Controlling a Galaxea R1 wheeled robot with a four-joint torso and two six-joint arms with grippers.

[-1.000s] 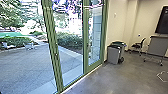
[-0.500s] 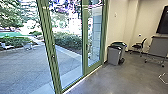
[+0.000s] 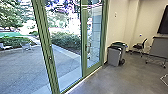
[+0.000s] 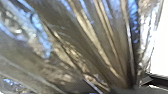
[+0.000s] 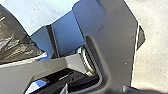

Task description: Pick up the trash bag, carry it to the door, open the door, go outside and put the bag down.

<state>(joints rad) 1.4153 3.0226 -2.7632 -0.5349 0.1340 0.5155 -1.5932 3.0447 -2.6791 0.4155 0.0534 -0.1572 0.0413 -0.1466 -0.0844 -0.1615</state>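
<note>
Trash bag (image 4: 75, 50) was at left gripper (image 4: 126, 87), clamped there, film bunched into tight pleats. Bag also showed near robot's dark base plate in right wrist view. Right gripper: couldn't tell state. Head view: green-framed glass door (image 3: 85, 56) was swinging, paved yard (image 3: 22, 65) beyond glass. Gray wheeled bin (image 3: 114, 56) stood indoors near wall, office chair (image 3: 140, 46) farther back.

The plate (image 5: 115, 47) is dark grey with angled edges; the bar (image 5: 50, 68) is paler grey, near a silvery, curved ring (image 5: 87, 62) edged in black.
</note>
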